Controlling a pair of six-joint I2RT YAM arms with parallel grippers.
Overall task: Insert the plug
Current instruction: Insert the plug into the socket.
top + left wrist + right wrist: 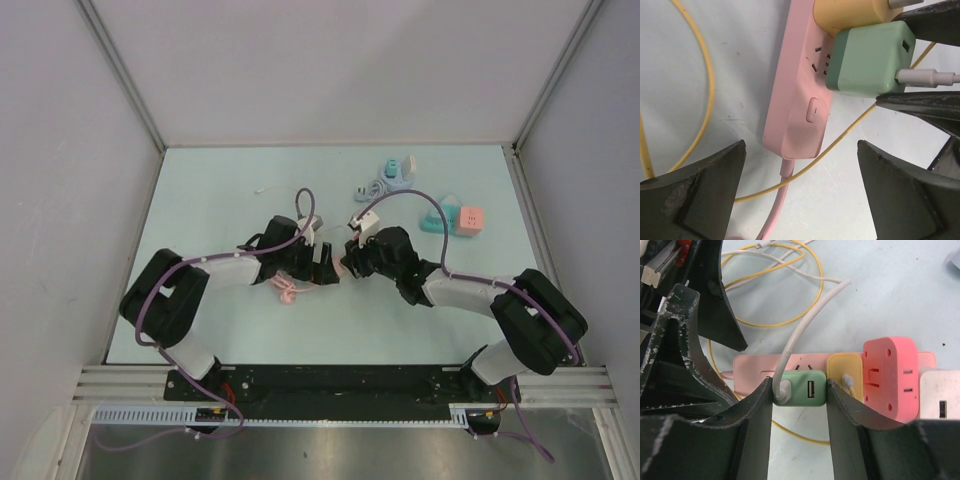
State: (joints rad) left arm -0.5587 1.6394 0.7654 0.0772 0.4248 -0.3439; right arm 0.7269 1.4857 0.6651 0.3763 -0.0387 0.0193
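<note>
- The right gripper (800,395) is squeezing the green plug (807,390).
- The green plug is sitting on the pink strip (752,371), seemingly pushed in, touching a yellow adapter (842,365).
- The left gripper (801,150) is hanging wide open, holding nothing.

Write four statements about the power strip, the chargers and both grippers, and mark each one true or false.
1. The right gripper is shut on the green charger. True.
2. The left gripper is clamped on the pink power strip. False: its jaws stand wide open either side of the strip's switch end, gripping nothing.
3. A white cable is plugged into the green charger. True.
4. The green charger sits between the yellow charger and the pink adapter. False: the yellow charger is the middle one, with the green charger on one side and the pink adapter on the other.
</note>
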